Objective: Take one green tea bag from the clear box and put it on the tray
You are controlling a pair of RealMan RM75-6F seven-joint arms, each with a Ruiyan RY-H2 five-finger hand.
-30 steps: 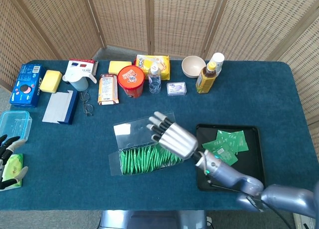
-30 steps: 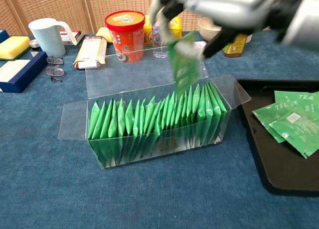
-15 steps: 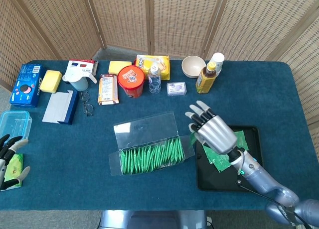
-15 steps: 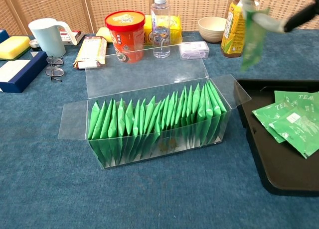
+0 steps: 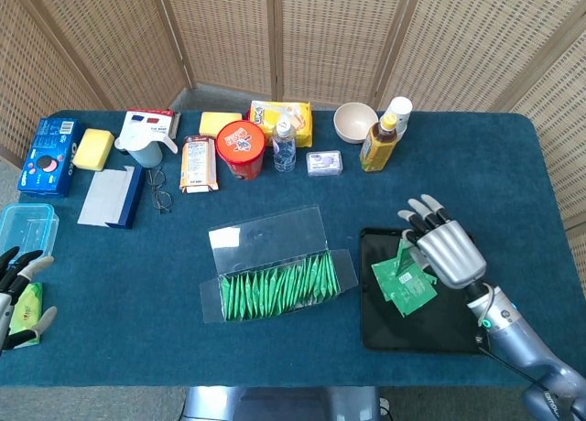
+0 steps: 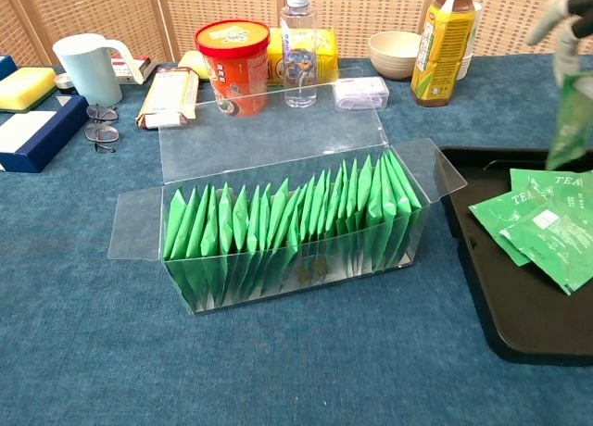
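The clear box (image 5: 275, 284) (image 6: 287, 231) lies open mid-table with its lid folded back, packed with several upright green tea bags (image 6: 278, 218). Right of it sits the black tray (image 5: 377, 334) (image 6: 519, 338), where a few green tea bags (image 5: 409, 290) (image 6: 542, 224) lie flat. My right hand (image 5: 447, 251) (image 6: 573, 18) hovers above the tray and pinches one green tea bag (image 6: 570, 122), which hangs down over the tray's far side. My left hand (image 5: 16, 288) rests at the table's left edge with fingers apart, holding nothing.
Along the back stand a red tub (image 6: 232, 54), water bottle (image 6: 297, 46), white bowl (image 6: 395, 54), yellow bottle (image 6: 443, 42) and pale mug (image 6: 85, 68). Glasses (image 6: 100, 130) and blue boxes (image 5: 50, 156) lie at left, and a green packet (image 5: 26, 304) sits by my left hand.
My right hand has carried the tea bag from above the clear box rightward to above the tray. The left hand has stayed put.
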